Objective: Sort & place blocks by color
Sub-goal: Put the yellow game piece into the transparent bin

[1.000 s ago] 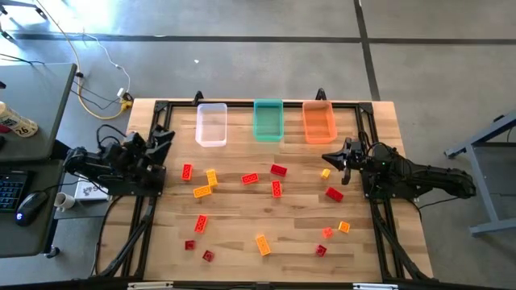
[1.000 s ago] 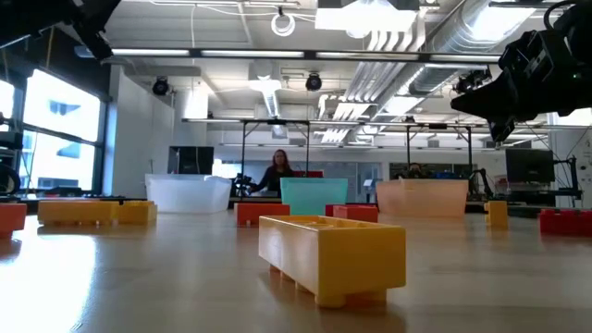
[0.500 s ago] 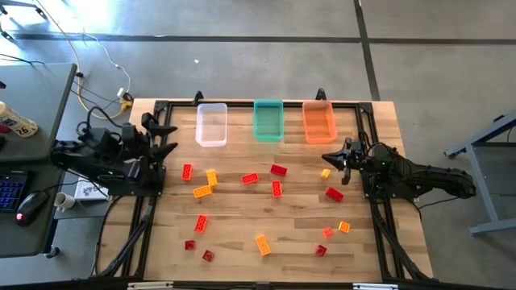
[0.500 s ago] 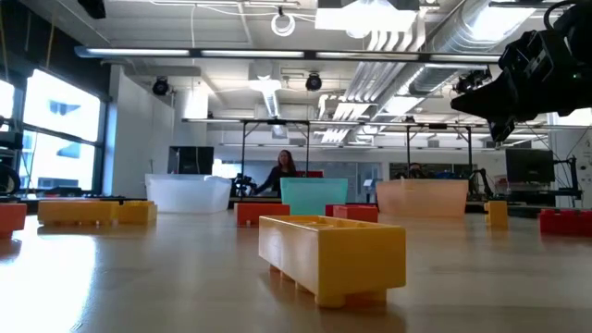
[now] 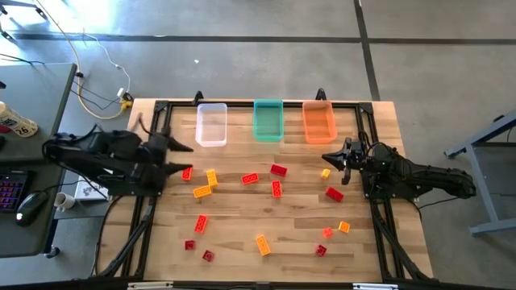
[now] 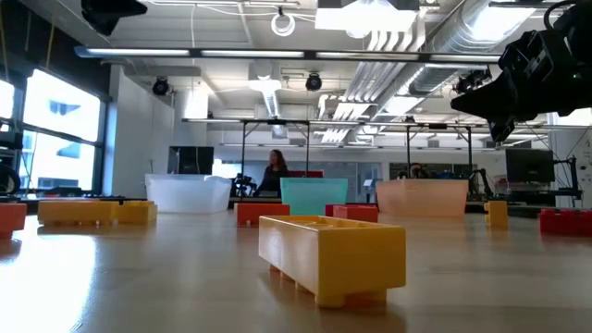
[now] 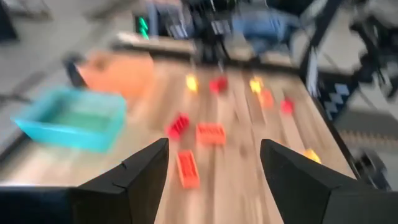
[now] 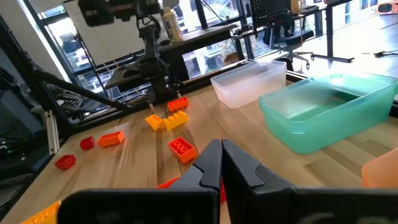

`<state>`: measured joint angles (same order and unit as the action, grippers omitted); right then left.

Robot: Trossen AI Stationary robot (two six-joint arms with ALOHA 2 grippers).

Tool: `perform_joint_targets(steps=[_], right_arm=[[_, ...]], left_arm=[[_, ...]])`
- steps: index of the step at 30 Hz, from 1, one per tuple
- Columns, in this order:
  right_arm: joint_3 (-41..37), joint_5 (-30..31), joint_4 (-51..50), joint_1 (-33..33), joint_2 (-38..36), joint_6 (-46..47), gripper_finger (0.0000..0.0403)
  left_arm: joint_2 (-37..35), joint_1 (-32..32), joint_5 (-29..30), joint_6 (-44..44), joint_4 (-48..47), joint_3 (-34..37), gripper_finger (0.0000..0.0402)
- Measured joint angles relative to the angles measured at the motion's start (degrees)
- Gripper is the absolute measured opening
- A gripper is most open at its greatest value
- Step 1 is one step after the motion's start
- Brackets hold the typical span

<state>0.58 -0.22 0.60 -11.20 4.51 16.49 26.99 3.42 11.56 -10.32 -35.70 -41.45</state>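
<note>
Several small red, orange and yellow blocks lie scattered flat on the wooden table (image 5: 242, 209). Among them are a red block (image 5: 187, 171), a yellow block (image 5: 211, 177) and another yellow block (image 5: 326, 172). My left gripper (image 5: 184, 158) is open and empty above the table's left side, just above and left of the red block; its spread fingers show in the left wrist view (image 7: 214, 162). My right gripper (image 5: 326, 157) is shut and empty at the right side, just beyond the yellow block; its closed fingers show in the right wrist view (image 8: 221, 152).
A clear bin (image 5: 211, 125), a teal bin (image 5: 268, 121) and an orange bin (image 5: 318, 122) stand in a row at the far edge. A black frame runs along the table's sides. One yellow block (image 6: 331, 259) lies close to the low camera. A person stands in the room beyond.
My left gripper has rolled, still pointing toward the table's right. It has moved toward the near edge and a little inward, above the red block at the left. It has stayed open.
</note>
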Motion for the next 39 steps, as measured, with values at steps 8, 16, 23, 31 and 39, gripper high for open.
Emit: perform_joint_targets(steps=[8,16,23,31,39], right_arm=[[0.0,0.0,0.0,0.0,0.0,0.0,0.0000],[0.0,0.0,0.0,0.0,0.0,0.0,0.0000],[0.0,0.0,0.0,0.0,0.0,0.0,0.0000],[0.0,0.0,0.0,0.0,0.0,0.0,0.0000],[0.0,0.0,0.0,0.0,0.0,0.0,0.0000]], left_arm=[[9.1,0.0,-8.0,-2.0,-8.5,0.0,0.0243],[17.1,0.0,-10.5,-8.0,-11.6,0.0,0.0243],[23.7,0.0,-11.0,-13.6,-14.0,0.0,0.0243],[30.2,0.2,-12.6,-14.9,-14.3,0.0,0.0243],[37.2,1.6,-12.4,-15.0,-14.2,0.0,0.0243]])
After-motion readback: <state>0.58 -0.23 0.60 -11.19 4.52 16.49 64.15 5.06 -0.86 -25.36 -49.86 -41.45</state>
